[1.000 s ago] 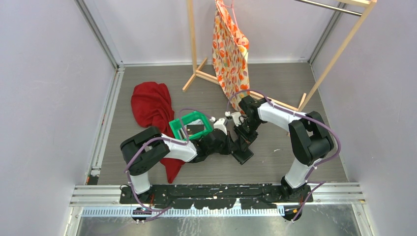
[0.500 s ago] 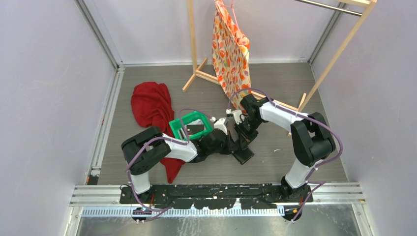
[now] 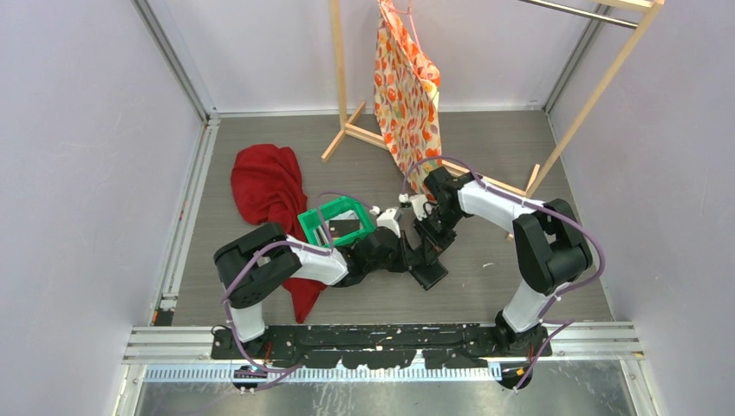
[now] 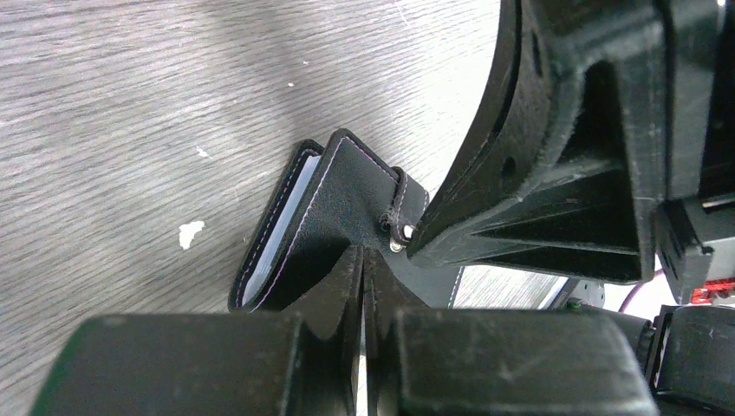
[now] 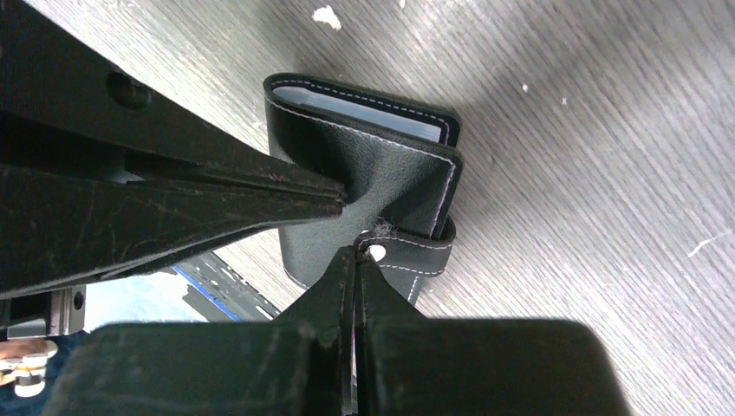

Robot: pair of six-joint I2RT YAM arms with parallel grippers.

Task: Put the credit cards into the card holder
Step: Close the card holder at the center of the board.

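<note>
green tray (image 3: 334, 206): 10 o'clock from the card holder (image 4: 334, 195), contents unclear.
left gripper (image 4: 364, 260): my fingers clamp the holder's cover.
card holder: table centre, half folded, pale lining showing.
right gripper (image 5: 356, 258): clamped on its snap tab (image 5: 416, 247).
progress: no credit cards visible in the holder; loading unconfirmed, closing unfinished.

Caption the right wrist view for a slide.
Right end effector pinches the snap tab of the card holder while left end effector grips its cover.

The left pincer (image 4: 363, 260), jaws pressed together, pinches the cover of the black card holder (image 4: 334, 195) on the grey-grained tabletop (image 4: 130, 121). The right pincer (image 4: 416, 236) reaches in from the right, its tip at the snap tab (image 4: 406, 195).
</note>
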